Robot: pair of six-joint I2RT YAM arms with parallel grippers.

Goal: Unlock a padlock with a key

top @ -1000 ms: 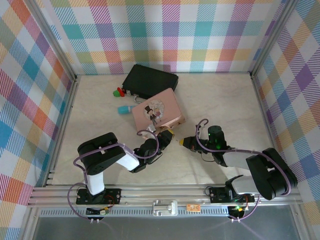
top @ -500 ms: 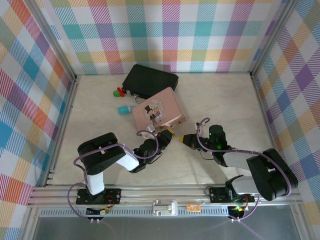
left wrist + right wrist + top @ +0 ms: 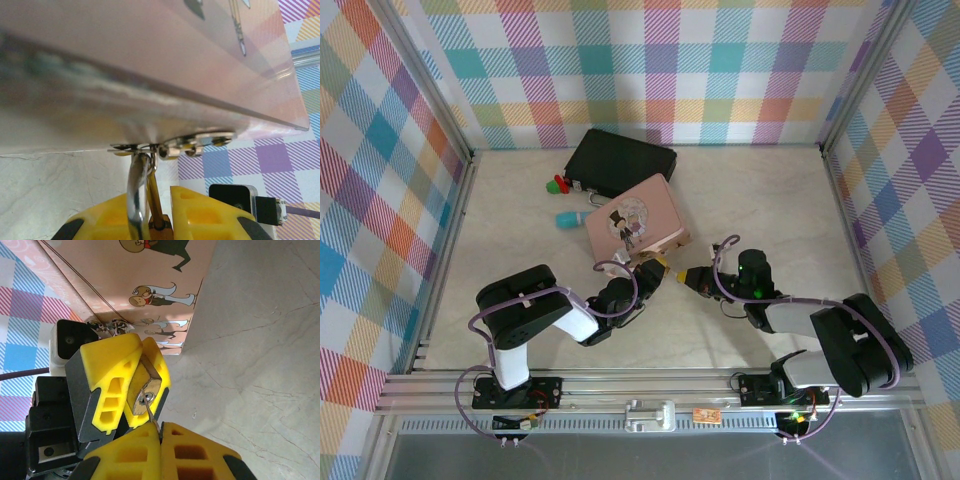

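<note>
Padlock (image 3: 145,382) tight between left jaws, key (image 3: 152,415) tight between right jaws, tip at the keyhole (image 3: 148,399).

Concealed and cropped parts at the lock.
My left jaws cover most of the padlock (image 3: 141,389) body, and the left wrist view's lower edge crops its shackle (image 3: 136,200). My right jaws hide the key (image 3: 152,413) bow. The pink tin (image 3: 150,60) is blurred.
</note>
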